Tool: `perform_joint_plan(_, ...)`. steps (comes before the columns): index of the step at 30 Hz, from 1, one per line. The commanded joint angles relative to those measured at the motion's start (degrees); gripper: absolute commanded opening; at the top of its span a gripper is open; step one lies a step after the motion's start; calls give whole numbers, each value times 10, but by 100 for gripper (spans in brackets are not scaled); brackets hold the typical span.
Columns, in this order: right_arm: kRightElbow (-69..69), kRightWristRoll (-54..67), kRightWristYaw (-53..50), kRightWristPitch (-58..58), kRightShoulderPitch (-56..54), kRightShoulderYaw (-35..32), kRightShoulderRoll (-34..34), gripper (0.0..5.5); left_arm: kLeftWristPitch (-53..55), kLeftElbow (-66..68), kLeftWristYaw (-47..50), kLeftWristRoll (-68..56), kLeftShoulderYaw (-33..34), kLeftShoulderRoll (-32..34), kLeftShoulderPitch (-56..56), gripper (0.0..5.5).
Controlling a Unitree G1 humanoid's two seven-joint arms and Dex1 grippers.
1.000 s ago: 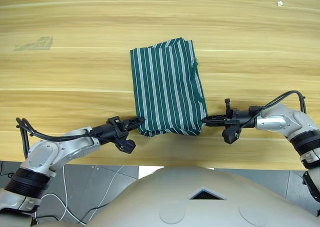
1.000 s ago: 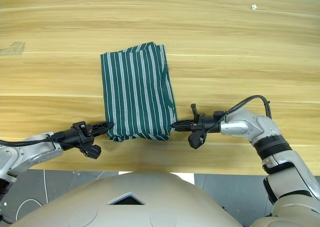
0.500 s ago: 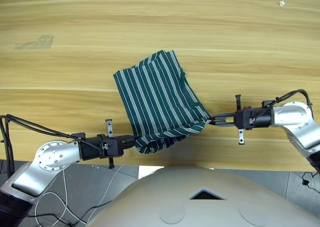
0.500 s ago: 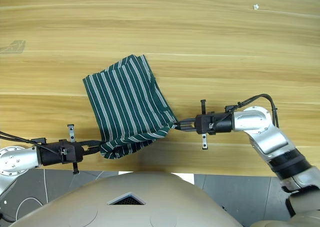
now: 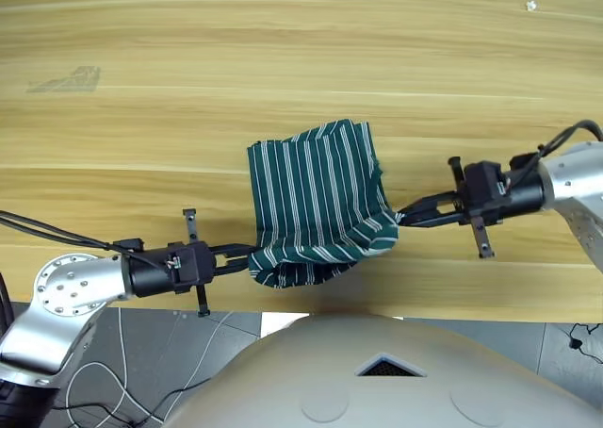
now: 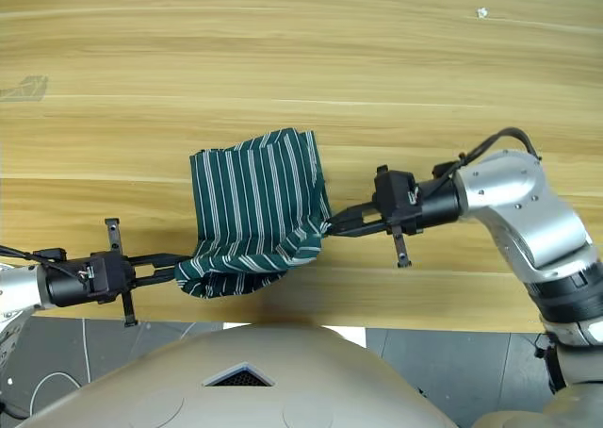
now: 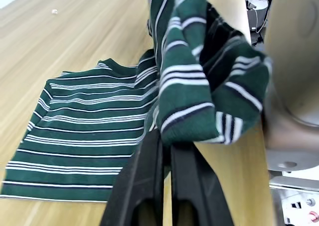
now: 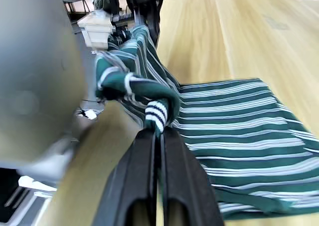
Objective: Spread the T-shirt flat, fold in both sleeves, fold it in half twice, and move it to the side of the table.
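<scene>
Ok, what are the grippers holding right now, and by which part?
Both hold the folded T-shirt: the left gripper pinches its near-left corner, the right gripper its near-right corner, with that near edge raised above the table.

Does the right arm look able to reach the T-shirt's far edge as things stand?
Probably yes: nothing stands between the right gripper and the far edge of the T-shirt, though it is shut on the near right corner and would carry that along.
</scene>
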Motion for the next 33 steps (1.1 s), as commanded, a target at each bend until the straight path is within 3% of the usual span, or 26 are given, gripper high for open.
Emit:
perform_joint_plan(1,110,-72,18,-7,-78,22,65,0,56,50,-3,-21,-15,-42,-112,0)
perform_joint_plan(7,296,-156,23,-46,-204,20,174,0,102,142,7,1,-33,-121,-221,0)
perform_joint_plan(16,526,-232,-7,-149,-283,-28,250,0,121,229,15,17,-22,-193,-287,0)
perform_joint_plan(23,591,-255,-10,-186,-302,-49,281,0,137,291,39,47,-23,-228,-317,0)
perform_joint_plan(29,622,-272,-39,-191,-304,-65,301,0,165,402,155,143,-38,-281,-381,0)
perform_joint_plan(33,645,-275,-82,-193,-305,-91,315,85,194,465,239,145,0,-326,-428,84)
